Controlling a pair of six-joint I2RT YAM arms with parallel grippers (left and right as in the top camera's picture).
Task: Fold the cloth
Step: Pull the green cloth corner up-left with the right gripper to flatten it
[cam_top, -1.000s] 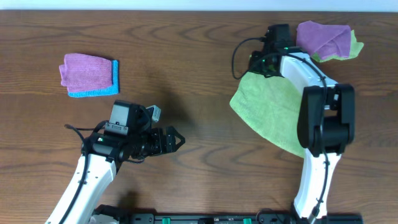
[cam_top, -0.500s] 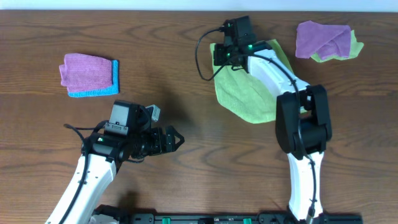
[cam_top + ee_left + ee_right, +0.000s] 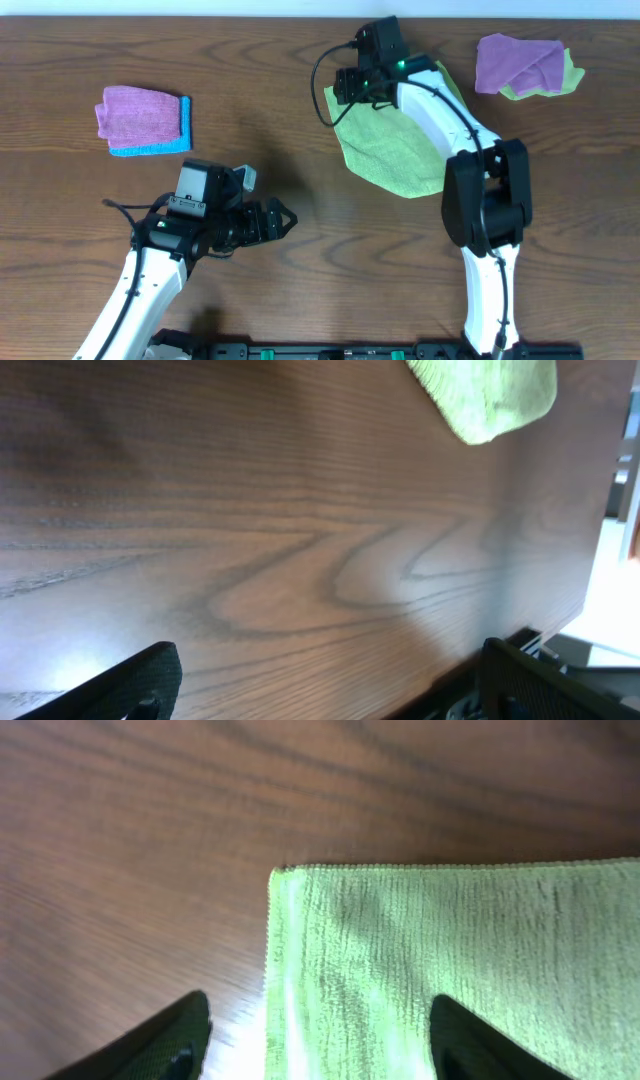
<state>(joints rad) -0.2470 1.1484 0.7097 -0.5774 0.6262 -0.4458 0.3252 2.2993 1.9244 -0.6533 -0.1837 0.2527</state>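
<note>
I find no readable text from any of my three views. No labels, brands or numbers legible anywhere.

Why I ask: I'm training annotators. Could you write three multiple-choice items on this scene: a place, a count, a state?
1. Where is the right gripper? A over a corner of the green cloth; B at the near edge; C raised out of view.
2. How many purple cloths show overhead? A one; B two; C four.
3. The left gripper is: A shut on cloth; B shut, empty; C open, empty.
Key: 1 A, the corner lies between its fingers in the right wrist view; 2 B, one on the blue cloth, one far right; 3 C, its fingers stand apart over bare table.
</note>
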